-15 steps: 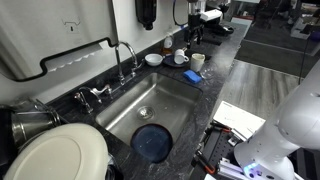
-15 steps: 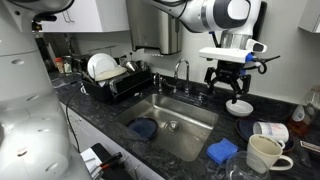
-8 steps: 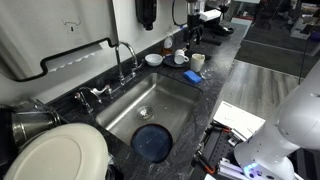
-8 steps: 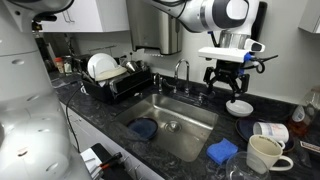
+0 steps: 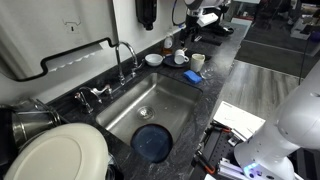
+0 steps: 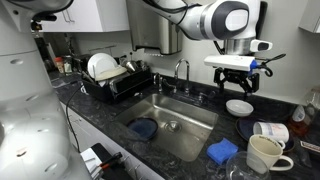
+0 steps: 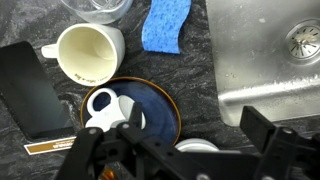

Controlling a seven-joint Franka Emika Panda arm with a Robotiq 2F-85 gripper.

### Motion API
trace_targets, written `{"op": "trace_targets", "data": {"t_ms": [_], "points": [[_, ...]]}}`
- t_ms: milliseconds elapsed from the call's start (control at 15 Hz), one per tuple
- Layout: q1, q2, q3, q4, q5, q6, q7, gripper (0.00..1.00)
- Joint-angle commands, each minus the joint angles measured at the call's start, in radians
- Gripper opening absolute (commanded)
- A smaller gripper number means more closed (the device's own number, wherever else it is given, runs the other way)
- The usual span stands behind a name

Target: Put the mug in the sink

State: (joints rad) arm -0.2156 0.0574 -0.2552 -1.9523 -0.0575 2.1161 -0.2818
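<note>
A cream mug (image 7: 90, 52) stands upright on the dark counter, handle to the left in the wrist view; it also shows in both exterior views (image 6: 264, 153) (image 5: 197, 61). A second white mug (image 7: 105, 108) lies on its side on a blue plate (image 7: 160, 110). The steel sink (image 6: 175, 115) (image 5: 165, 100) (image 7: 270, 60) is set in the counter beside them. My gripper (image 6: 236, 84) (image 7: 195, 120) is open and empty. It hovers above a white bowl (image 6: 239, 106) (image 7: 195, 147), between the sink and the mugs.
A blue sponge (image 7: 165, 25) lies next to the cream mug by the sink's edge. A blue dish (image 6: 144, 129) lies in the basin. The chrome faucet (image 6: 181, 72) stands behind the sink. A dish rack (image 6: 115, 80) with a large plate is beyond it. A black flat object (image 7: 30, 85) lies near the mugs.
My gripper has shifted a little sideways, away from the sink and toward the mugs, and the wrist has turned. Nothing on the counter has moved.
</note>
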Motion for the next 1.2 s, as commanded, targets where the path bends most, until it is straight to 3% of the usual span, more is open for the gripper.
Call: {"op": "trace_targets", "data": {"t_ms": [0, 267, 733, 1133], "points": [[-0.024, 0.003, -0.004, -0.057, -0.056, 0.115, -0.001, 1.0], [-0.039, 0.03, -0.024, -0.07, -0.117, 0.195, 0.023, 1.0], [-0.052, 0.093, -0.055, -0.077, -0.253, 0.192, 0.148, 1.0], [-0.091, 0.155, -0.064, -0.074, -0.195, 0.199, 0.111, 1.0]]}}
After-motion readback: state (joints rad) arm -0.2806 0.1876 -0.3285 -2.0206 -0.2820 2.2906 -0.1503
